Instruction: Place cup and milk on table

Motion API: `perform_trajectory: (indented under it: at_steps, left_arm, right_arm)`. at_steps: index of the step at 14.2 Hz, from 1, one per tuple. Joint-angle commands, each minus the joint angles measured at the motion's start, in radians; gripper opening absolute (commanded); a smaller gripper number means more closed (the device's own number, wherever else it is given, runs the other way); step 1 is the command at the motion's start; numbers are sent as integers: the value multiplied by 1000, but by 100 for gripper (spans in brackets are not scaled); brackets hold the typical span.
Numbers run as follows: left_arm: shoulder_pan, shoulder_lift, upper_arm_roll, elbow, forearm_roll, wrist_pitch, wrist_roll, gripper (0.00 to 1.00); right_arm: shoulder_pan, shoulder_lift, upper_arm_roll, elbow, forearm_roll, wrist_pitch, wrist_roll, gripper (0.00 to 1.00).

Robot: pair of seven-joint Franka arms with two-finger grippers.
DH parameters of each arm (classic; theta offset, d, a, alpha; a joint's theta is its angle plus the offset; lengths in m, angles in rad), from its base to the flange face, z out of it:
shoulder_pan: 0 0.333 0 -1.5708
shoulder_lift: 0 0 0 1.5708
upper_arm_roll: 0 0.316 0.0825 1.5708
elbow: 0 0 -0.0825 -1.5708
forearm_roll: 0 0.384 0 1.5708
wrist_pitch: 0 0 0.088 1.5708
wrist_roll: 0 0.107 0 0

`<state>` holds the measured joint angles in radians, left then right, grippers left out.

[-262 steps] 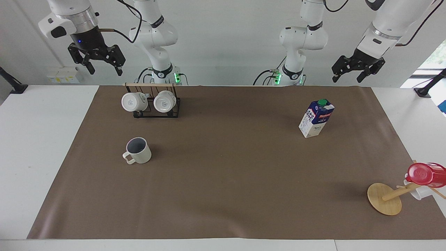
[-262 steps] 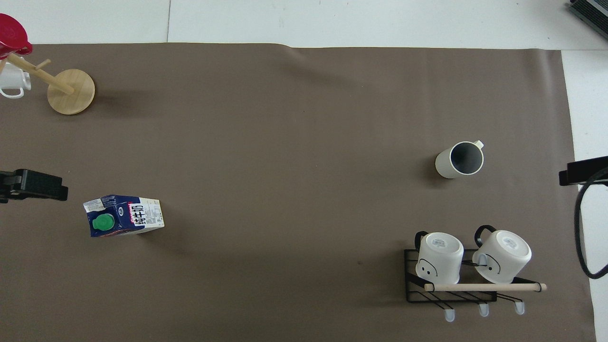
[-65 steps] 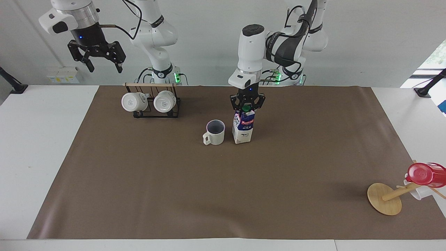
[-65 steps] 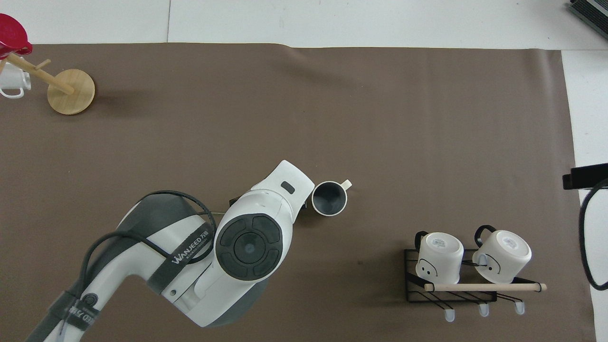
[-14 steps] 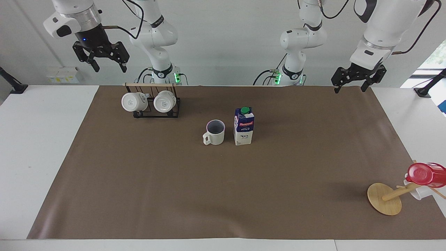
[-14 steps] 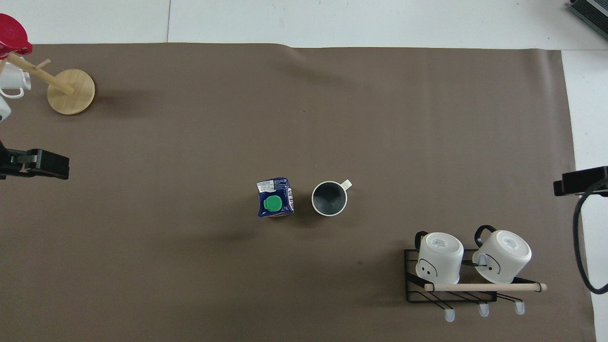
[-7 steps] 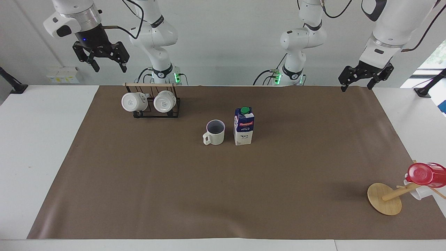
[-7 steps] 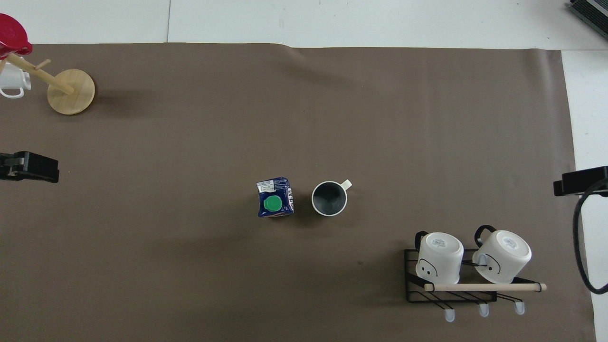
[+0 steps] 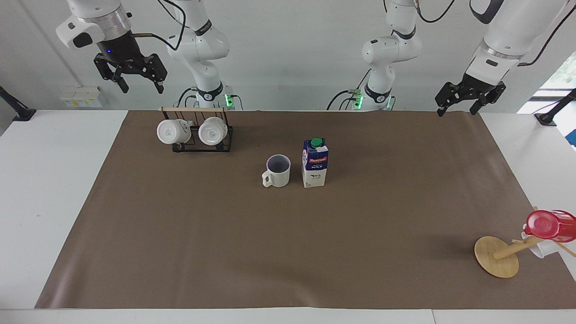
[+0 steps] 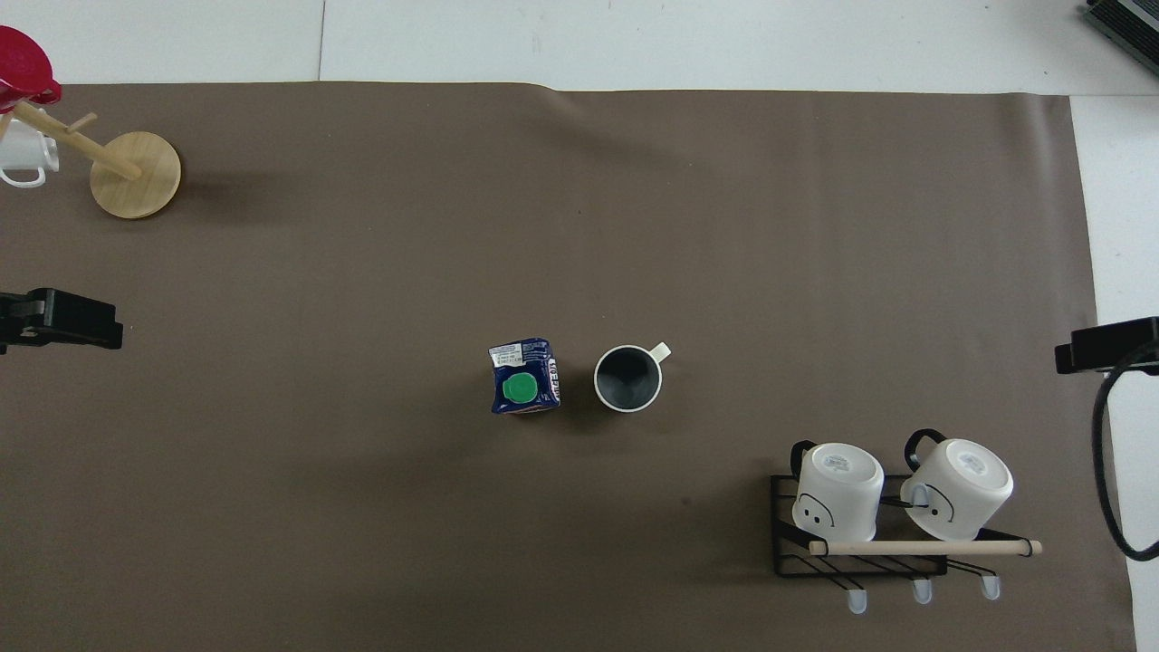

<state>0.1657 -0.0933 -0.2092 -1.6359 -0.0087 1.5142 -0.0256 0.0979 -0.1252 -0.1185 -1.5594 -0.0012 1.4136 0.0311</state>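
The cream-white cup (image 9: 279, 172) (image 10: 627, 378) stands upright on the brown sheet of the table (image 9: 288, 252), its handle turned away from the robots. Right beside it, toward the left arm's end, the blue-and-white milk (image 9: 315, 163) (image 10: 524, 388) carton stands upright with its green cap on top. A narrow gap separates the two. My left gripper (image 9: 455, 110) hangs open and empty high over the sheet's corner by its own base. At the other end, my right gripper (image 9: 142, 89) hangs open and empty, high up, off to the side of the mug rack.
A black wire rack (image 9: 198, 143) (image 10: 860, 552) near the right arm's base holds two white mugs. An upright wooden mug tree (image 9: 497, 256) (image 10: 136, 172) with a red plastic cup (image 9: 550, 225) stands at the left arm's end, far from the robots.
The left gripper has drifted a little sideways over its corner. Cup and milk have moved toward the middle of the sheet; the right arm has stayed about where it was.
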Motion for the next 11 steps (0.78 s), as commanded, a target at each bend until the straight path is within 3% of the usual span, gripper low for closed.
perform_trajectory:
  at_steps: [1,11]
  left_arm:
    - [5,-29,-10,-33,-25,-14,15,100]
    - [-26,-45,-16,-73,-33,-9,16,100]
  right_arm:
    - [-6,1,0,10,23,-8,13,100]
    - [-6,1,0,10,24,-8,13,100]
